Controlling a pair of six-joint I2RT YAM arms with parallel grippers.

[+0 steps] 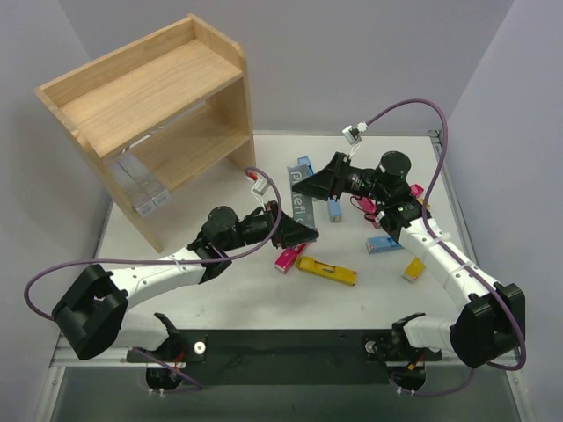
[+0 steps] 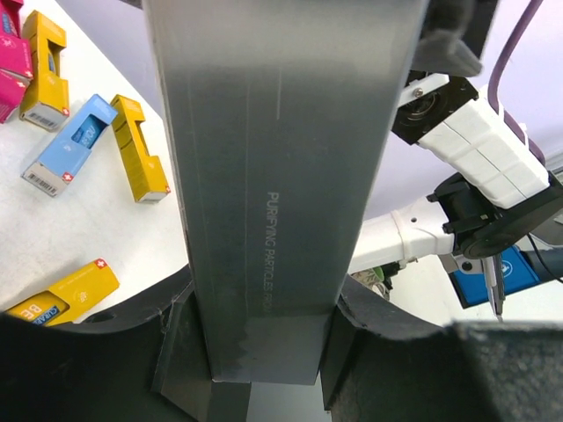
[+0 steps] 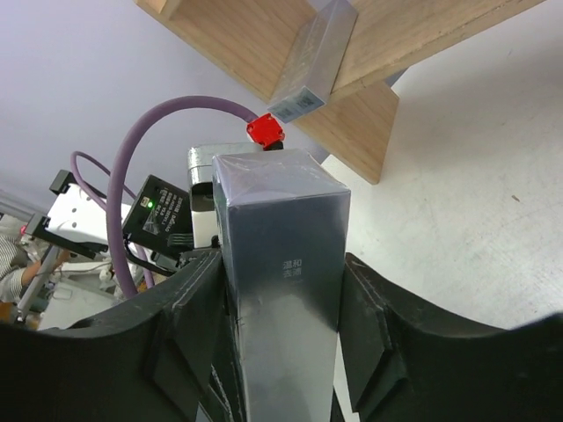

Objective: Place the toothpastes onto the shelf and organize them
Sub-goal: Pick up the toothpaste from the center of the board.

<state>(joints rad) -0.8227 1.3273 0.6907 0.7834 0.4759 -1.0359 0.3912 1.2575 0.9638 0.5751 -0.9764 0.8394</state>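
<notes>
One silver-grey toothpaste carton [image 1: 300,204] is held above the table middle by both grippers. My left gripper [image 1: 297,229] is shut on its near end; the left wrist view shows the carton [image 2: 273,176] clamped between the pads. My right gripper [image 1: 308,185] grips the far end, with both pads against the carton [image 3: 281,264] in the right wrist view. The wooden shelf [image 1: 149,97] stands at the back left, with two silver-grey cartons [image 1: 142,189] on its lower tier. Loose toothpastes lie on the table: magenta [image 1: 288,258], yellow [image 1: 327,271], light blue [image 1: 384,243].
More cartons lie to the right: yellow [image 1: 413,269], light blue [image 1: 334,209], magenta [image 1: 416,190]. The left wrist view shows yellow [image 2: 139,158] and light blue [image 2: 70,145] cartons on the table below. The shelf's side panel [image 3: 369,123] is close ahead of the right wrist.
</notes>
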